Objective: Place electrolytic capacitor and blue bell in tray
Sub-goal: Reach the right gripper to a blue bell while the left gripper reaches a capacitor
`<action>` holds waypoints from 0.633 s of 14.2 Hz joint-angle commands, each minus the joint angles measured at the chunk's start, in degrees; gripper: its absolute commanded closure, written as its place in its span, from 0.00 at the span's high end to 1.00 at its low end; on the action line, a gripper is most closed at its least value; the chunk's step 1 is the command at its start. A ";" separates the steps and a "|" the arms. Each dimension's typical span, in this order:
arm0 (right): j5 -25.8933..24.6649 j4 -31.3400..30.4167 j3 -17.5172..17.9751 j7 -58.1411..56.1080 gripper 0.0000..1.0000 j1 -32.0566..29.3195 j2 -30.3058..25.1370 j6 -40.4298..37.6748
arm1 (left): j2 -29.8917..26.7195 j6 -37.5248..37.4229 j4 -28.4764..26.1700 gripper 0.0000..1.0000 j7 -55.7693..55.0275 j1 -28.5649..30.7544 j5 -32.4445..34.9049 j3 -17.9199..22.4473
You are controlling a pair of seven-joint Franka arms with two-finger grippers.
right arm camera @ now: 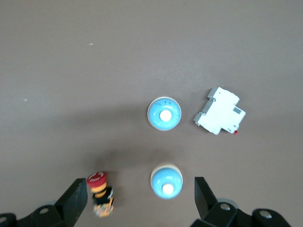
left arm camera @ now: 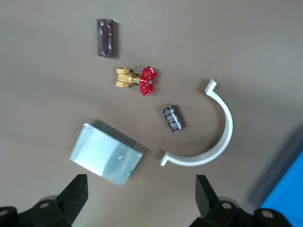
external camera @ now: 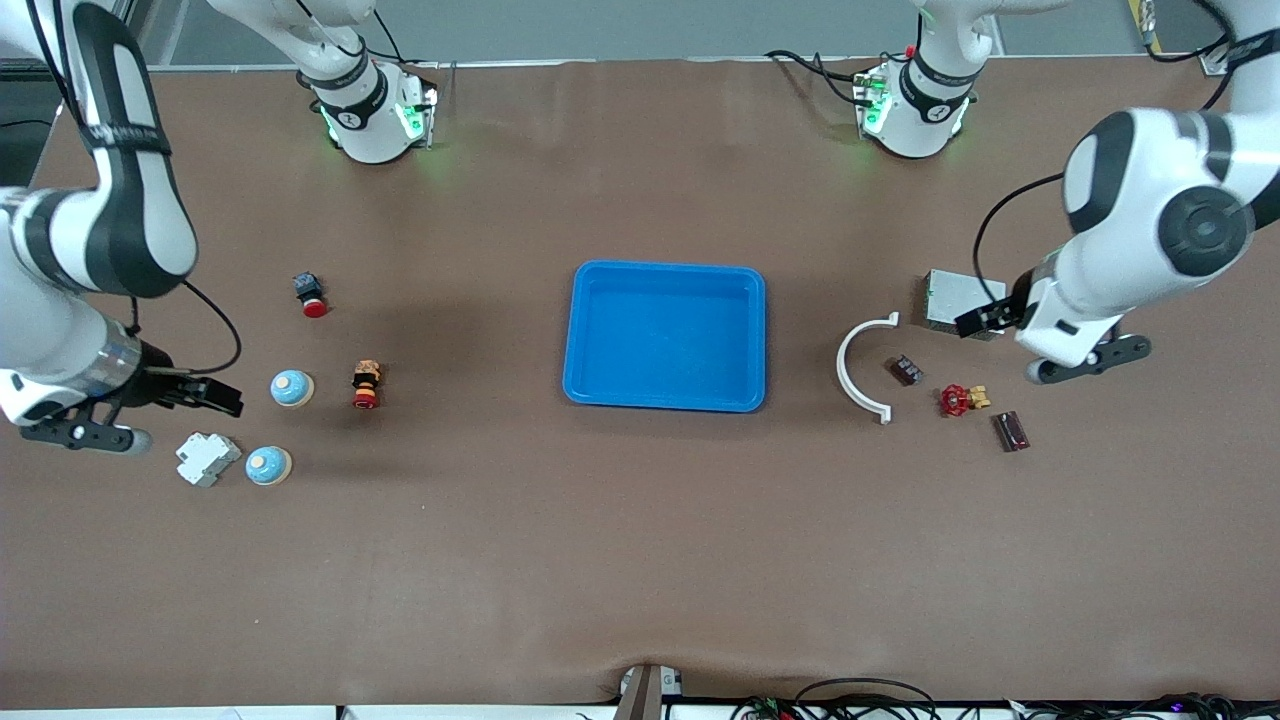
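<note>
Front view: tray (external camera: 665, 400) bare; white clip (external camera: 856, 372), red valve (external camera: 956, 400) beside capacitor (external camera: 907, 370); both grippers' jaws wide, holding nothing.

L gripper (external camera: 1090, 358) up in air, fingers wide apart. R gripper (external camera: 130, 415) same, fingers spread, nothing held in either.

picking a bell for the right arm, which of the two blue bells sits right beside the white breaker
The blue bell nearer the front camera; it sits next to the white breaker. The other bell lies farther back, by the red-capped button.
</note>
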 commanded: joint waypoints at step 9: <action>-0.05 0.20 0.65 -1.09 1.00 -3.14 11.72 13.02 | 7.13 22.71 -12.74 1.00 -14.09 -1.10 0.98 -0.33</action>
